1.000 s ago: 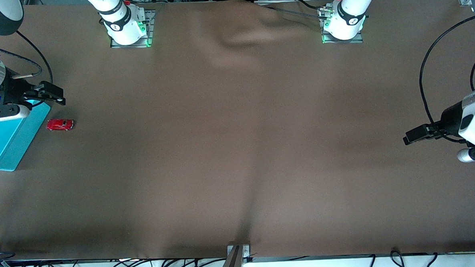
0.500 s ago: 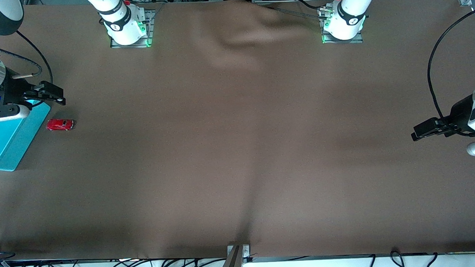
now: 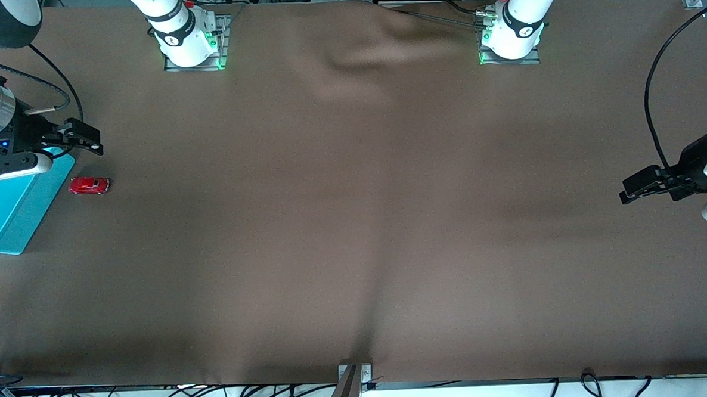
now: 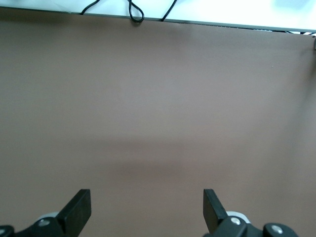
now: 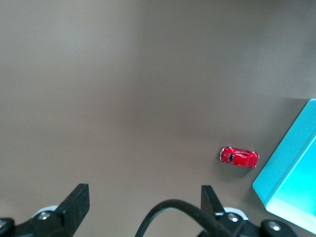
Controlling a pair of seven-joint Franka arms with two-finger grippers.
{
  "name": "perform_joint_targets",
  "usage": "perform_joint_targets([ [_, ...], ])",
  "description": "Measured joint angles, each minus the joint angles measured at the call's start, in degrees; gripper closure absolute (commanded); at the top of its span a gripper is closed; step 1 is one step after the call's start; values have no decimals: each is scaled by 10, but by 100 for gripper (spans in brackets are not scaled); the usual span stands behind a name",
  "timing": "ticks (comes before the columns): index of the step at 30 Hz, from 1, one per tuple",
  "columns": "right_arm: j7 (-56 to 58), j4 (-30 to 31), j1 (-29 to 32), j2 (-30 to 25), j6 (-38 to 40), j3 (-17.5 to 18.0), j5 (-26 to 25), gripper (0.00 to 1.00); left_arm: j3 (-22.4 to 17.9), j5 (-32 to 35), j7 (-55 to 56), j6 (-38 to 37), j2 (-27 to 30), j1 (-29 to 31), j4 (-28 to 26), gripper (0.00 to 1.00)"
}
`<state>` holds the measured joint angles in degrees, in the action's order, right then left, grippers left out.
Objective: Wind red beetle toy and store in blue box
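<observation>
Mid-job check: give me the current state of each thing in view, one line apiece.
red beetle toy: on its wheels on the table beside the box, untouched.
blue box: open-topped, toy not in it.
right gripper: open, empty, above the table near the toy.
left gripper: open, empty, over bare table.

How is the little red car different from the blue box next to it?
The red beetle toy is tiny; the blue box is many times bigger. The toy is glossy red and rounded, with dark windows; the box is turquoise, flat-sided and rectangular. The toy lies wholly uncovered, while the right gripper hangs over one corner of the box. Both rest on the brown table at the right arm's end, side by side, not touching.
</observation>
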<state>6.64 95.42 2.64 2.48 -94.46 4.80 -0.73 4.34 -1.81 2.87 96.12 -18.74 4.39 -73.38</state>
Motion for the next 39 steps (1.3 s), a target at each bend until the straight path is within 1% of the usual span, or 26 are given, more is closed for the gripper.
perform_joint_targets([
  [23,-6,0,4,2,6,-10,0,0,6,0,-1,-1,1,-16,0,0],
  [39,-87,0,4,16,9,-14,-1,0,5,0,-1,-1,1,-16,0,0],
])
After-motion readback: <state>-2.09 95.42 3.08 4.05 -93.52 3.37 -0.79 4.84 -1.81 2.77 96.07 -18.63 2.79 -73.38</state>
